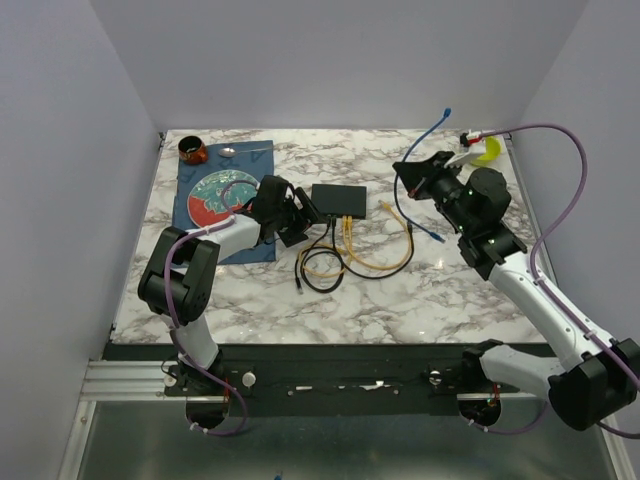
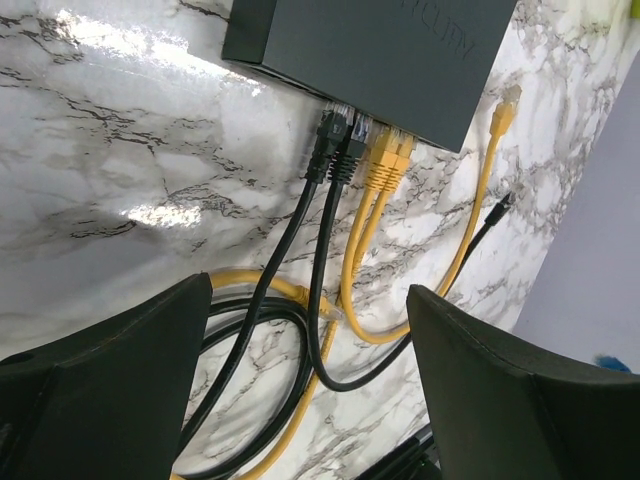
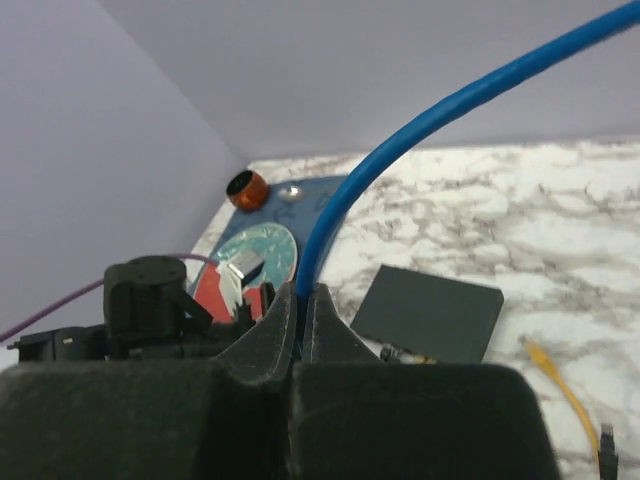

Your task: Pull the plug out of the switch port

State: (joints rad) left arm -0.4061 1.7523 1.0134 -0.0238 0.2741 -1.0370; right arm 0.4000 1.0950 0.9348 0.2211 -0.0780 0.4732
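Cables in black and yellow (image 1: 330, 262) loop out from the near edge of a flat matte-black rectangular switch box (image 1: 338, 200), which lies near the middle of a white, grey-veined marble table (image 1: 450, 295), just right of a dark blue mat (image 1: 255, 157). The left gripper (image 1: 305, 215) hovers low at the switch's left near corner, jaws spread wide and holding nothing. Its wrist camera looks between the two black fingers (image 2: 130, 370) at the socket edge, where two black plugs (image 2: 335, 145) and two yellow plugs (image 2: 387, 160) sit side by side in the ports. A loose yellow plug (image 2: 505, 103) rests on the marble beside the box. To the right of the switch and apart from it, the right gripper (image 1: 404, 170) is raised above the table with its jaws pressed together on a thick blue cable (image 3: 400, 140). The cable climbs from the pinched fingertips toward the back wall, and from overhead one end (image 1: 446, 112) hangs in the air, well clear of the switch. On the mat stand a round red-and-teal plate (image 1: 215, 195) and a small copper-coloured cup (image 1: 193, 150).
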